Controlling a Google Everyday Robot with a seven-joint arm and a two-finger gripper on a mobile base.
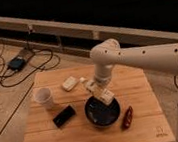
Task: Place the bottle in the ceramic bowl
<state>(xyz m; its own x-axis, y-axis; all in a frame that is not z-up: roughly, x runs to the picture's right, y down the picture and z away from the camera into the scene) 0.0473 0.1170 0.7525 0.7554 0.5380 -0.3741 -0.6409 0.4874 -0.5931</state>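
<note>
The ceramic bowl (102,115) is round, shallow and glossy black, and sits on the wooden table (135,83) right of centre. My gripper (100,90) hangs from the white arm (130,56) just above the bowl's far rim. It is shut on the bottle (104,95), a small white plastic bottle with a pale yellowish label. The bottle is held tilted, with its lower end over the bowl's far edge. I cannot tell whether it touches the bowl.
A white cup (43,98) stands at the left. A white rounded block (70,83) lies behind it, a black flat object (64,116) left of the bowl, and a red oblong object (127,117) to its right. Cables and a box (18,62) lie on the floor at left.
</note>
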